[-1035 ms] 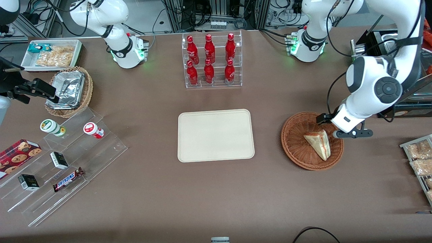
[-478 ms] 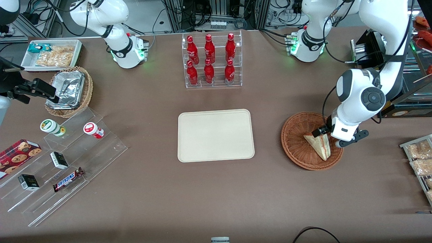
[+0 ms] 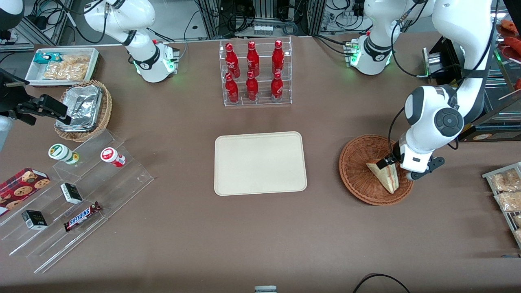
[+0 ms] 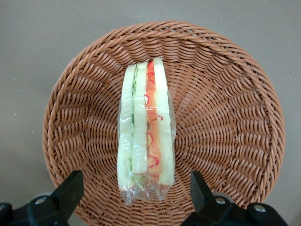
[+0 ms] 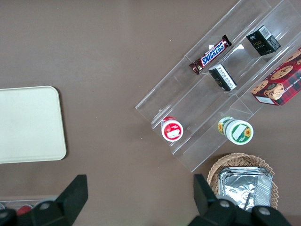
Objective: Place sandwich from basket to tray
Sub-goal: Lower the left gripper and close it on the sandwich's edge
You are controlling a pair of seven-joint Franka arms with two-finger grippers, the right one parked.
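Observation:
The sandwich [image 3: 385, 176], a plastic-wrapped wedge of pale bread with red and pink filling [image 4: 146, 129], lies in the round reddish-brown wicker basket [image 3: 356, 171], which also shows in the left wrist view [image 4: 225, 113]. My left gripper [image 3: 397, 167] is low over the basket, directly above the wide end of the sandwich. It is open [image 4: 134, 200]: one finger [image 4: 69, 193] stands on each side of the wrapped end, not touching it. The cream-beige tray [image 3: 260, 162] lies at the table's middle, beside the basket toward the parked arm's end, with nothing on it.
A clear rack of red bottles [image 3: 254, 73] stands farther from the front camera than the tray. Tiered clear shelves with snacks [image 3: 77, 191], a tan basket with foil containers [image 3: 83, 110] and a white bin of packets [image 3: 63, 67] lie toward the parked arm's end. Packets on a rack [image 3: 506, 191] lie toward the working arm's end.
My left gripper has come lower over the sandwich's wide end. The sandwich has not moved.

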